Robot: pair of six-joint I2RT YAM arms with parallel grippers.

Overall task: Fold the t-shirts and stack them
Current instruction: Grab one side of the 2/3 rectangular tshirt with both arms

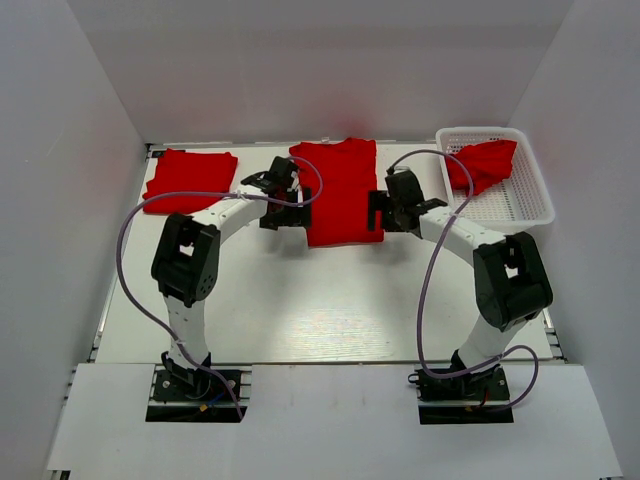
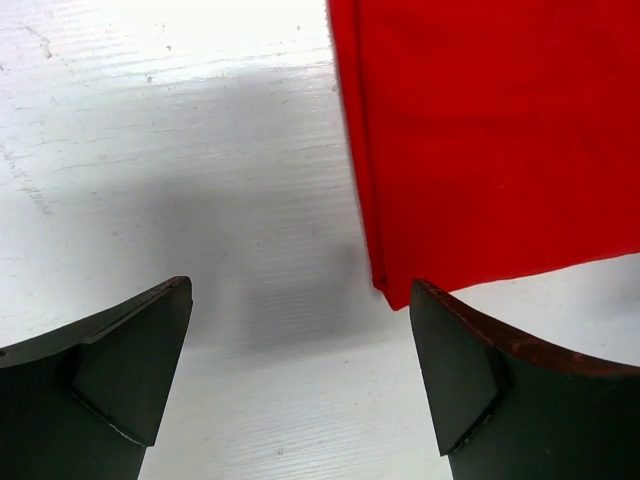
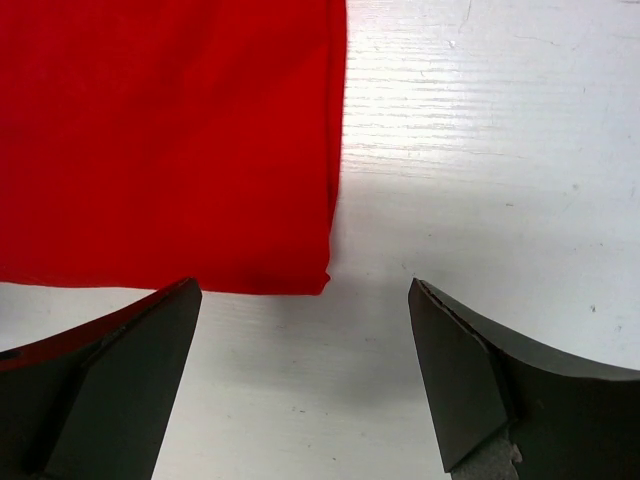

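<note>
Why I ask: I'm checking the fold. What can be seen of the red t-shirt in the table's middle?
The red t-shirt is plain cloth, folded lengthwise into a tall rectangle and lying flat on the white table, hem toward the arms. Its long edges show doubled layers. The left end effector and right end effector, both open, sit at its near corners, neither gripping it.

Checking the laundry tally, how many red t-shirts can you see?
3: a folded shirt far left, a flat shirt in the middle, a crumpled shirt in the white basket. Others may hide beneath it.
</note>
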